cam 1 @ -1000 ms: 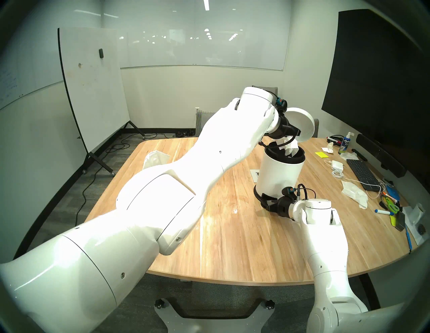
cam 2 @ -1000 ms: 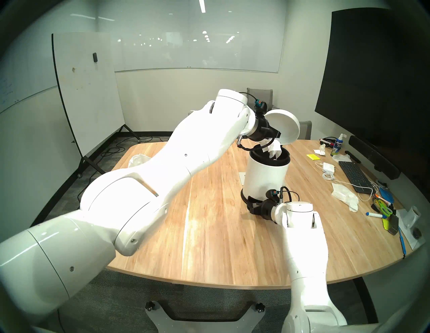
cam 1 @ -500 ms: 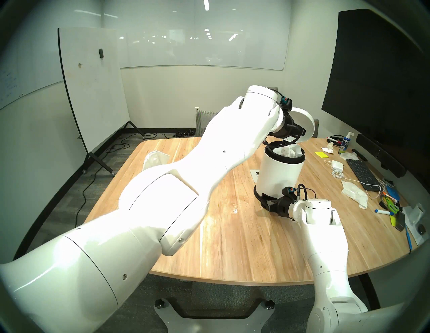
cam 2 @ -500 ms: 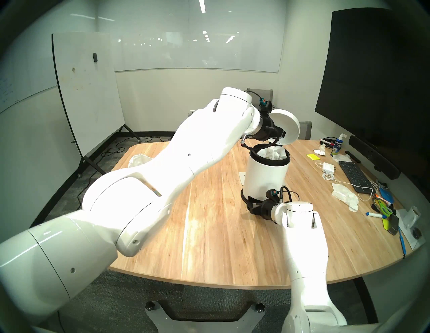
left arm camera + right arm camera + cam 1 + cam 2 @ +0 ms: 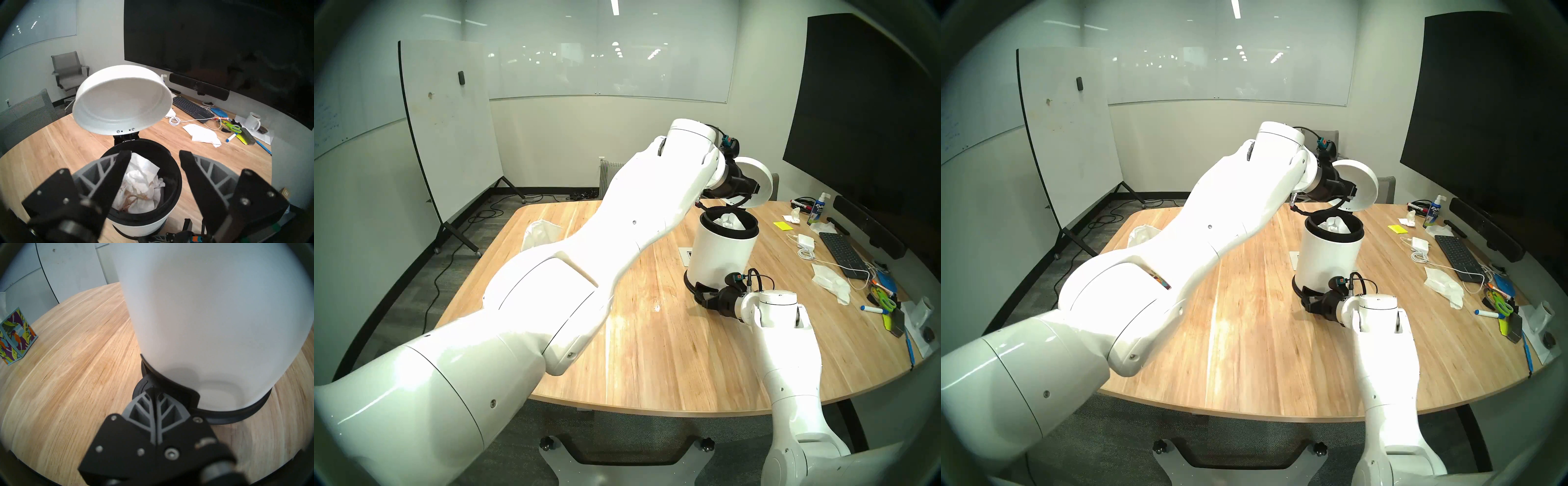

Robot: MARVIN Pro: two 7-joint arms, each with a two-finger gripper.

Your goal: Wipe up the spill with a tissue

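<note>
Tissue (image 5: 139, 185) sits crumpled inside the white bin (image 5: 144, 225), brown-stained, lid (image 5: 122, 100) up. Left gripper (image 5: 153, 157) above the rim, jaws apart, empty. Right gripper (image 5: 153, 390) fully closed, tips on the bin's black pedal (image 5: 144, 387). Bin bottom hidden under tissue; spill not discernible on the table (image 5: 670, 356).

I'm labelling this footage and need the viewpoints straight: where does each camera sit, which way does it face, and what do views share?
Head stereo left and right: high on the robot's head, facing down across the wooden table; both arms show.
Left wrist: above the bin, looking down into it at the tissue; open left gripper fingers frame it.
Right wrist: low, facing the bin's base; shut right gripper on the pedal.
All share the bin.
</note>
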